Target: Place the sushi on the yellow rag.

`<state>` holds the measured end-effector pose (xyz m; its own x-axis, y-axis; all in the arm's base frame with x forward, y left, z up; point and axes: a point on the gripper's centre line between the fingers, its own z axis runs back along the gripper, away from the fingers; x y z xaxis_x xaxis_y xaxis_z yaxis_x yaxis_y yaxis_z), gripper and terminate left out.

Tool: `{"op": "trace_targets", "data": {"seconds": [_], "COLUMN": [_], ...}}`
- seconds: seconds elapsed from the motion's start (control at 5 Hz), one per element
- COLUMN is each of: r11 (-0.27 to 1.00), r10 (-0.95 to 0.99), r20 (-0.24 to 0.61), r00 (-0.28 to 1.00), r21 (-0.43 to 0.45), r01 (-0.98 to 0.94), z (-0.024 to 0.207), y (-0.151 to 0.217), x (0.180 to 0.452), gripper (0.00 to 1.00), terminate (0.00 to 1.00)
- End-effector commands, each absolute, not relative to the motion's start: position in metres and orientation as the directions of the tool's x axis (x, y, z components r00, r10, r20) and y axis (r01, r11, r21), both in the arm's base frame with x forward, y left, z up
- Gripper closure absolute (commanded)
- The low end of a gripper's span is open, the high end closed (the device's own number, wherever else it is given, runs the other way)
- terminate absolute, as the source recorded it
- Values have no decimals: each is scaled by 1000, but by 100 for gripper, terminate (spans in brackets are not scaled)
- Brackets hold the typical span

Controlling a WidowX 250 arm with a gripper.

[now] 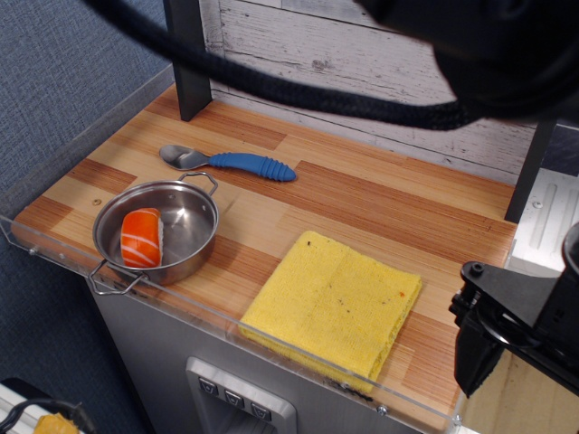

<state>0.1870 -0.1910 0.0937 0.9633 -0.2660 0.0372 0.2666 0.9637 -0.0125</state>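
The sushi [141, 238], glossy orange with thin white stripes, lies inside the small steel pot [190, 231] at the table's front left. The yellow rag [333, 304] lies flat at the front of the table, right of the pot, with nothing on it. My gripper [477, 362] is a black shape at the lower right, beyond the rag's right edge and far from the sushi. Only part of it shows, so I cannot tell how its jaws stand. It holds nothing that I can see.
A spoon with a blue handle [244, 165] lies behind the pot. A clear plastic rim [208, 312] runs along the table's front and left edges. A dark post [188, 59] stands at the back left. A thick black cable [298, 90] hangs across the top.
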Motion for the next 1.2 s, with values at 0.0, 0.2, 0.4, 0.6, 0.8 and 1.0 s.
{"op": "trace_targets", "data": {"seconds": [0.0,0.2,0.4,0.6,0.8,1.0], "r11": [964,974,991,1000,989,967], "r10": [-266,-227,-132,-4,144,252], "r20": [37,38,27,30,36,36], "r00": [963,973,991,1000,989,967], "r21": [-12,-15,3,1,28,28], "r01": [267,228,132,4,-145,-253], "z": [94,94,95,100,104,105], "y": [-191,-170,-145,-112,-71,-31], "x": [187,195,198,202,206,207], "gripper": [0,0,0,0,0,0], "terminate": [0,0,0,0,0,0]}}
